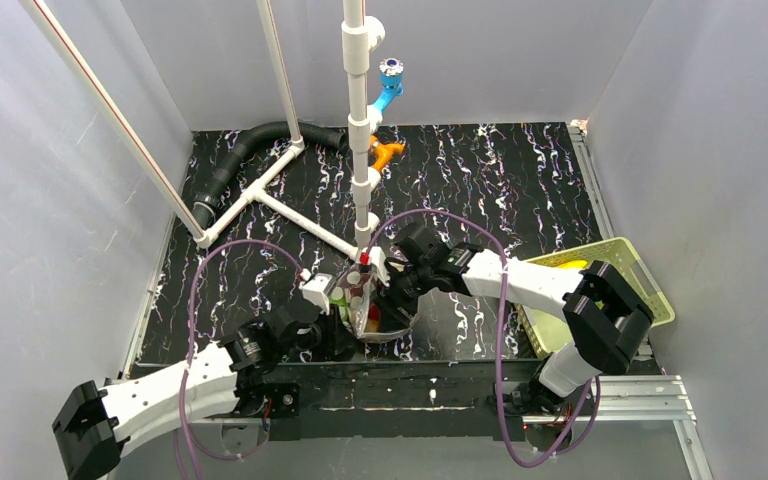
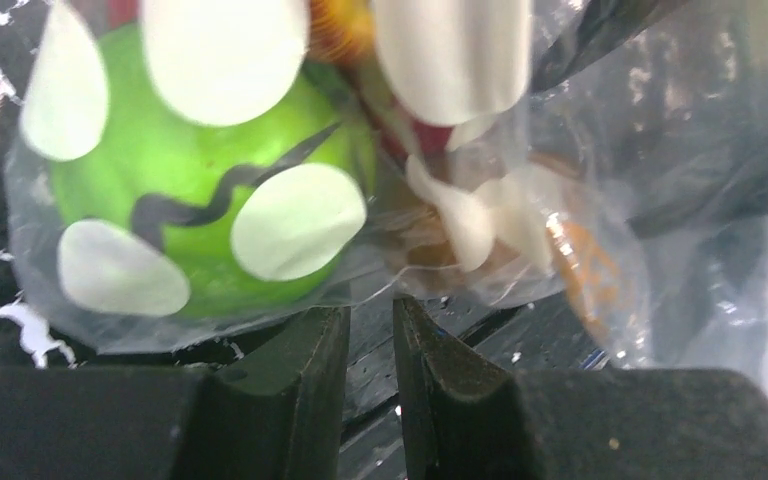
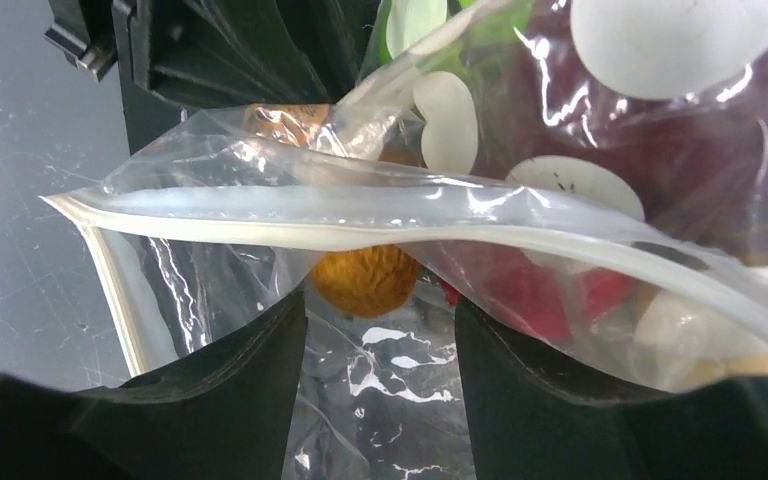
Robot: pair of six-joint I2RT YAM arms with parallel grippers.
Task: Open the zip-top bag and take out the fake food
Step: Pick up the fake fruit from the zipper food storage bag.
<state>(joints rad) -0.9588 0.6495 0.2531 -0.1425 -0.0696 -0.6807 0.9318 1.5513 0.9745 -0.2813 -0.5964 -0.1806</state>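
**1. Top view.** The zip-top bag [image 1: 392, 326] stands near the middle of the table's front edge, just in front of the foot of the white pipe frame [image 1: 358, 150]. L gripper [image 1: 332, 300] is at the bag's left side and R gripper [image 1: 392, 288] at its right, both touching or nearly so. The fake food [image 1: 358, 306] shows as coloured bits inside the film. A yellow obj. lies in the mesh basket [image 1: 650, 290] at the R edge; type not identifiable.

**2. L wrist view.** Jaws stand nearly together w/ a narrow slot between. Shiny film appears to lie in the slot, but a firm pinch can't be cfm'd. Just beyond the tips is the bag's dotted face, w/ a green piece [image 2: 200, 200] pressed against it.

**3. R wrist view.** Jaws are spread wide, nothing pinched. The zip strip [image 3: 410, 215] runs across just beyond the tips, and loose film hangs in the gap. A second lip rises away up-right, so the mouth is open. A brown piece [image 3: 365, 280] and a red piece [image 3: 530, 290] sit behind the strip.

**4. Progress (est.).** Early stage. The bag is engaged from both sides and is already open. Removal of every piece seen in the bag remains.

**5. Surface / room.**
- The table is black w/ white marbled streaks.
- Plain pale walls close in three sides.
- A black hose [image 1: 250, 145] lies at far L.
- A blue fitting [image 1: 390, 85] and an orange fitting [image 1: 387, 152] sit on the pipe at the rear.
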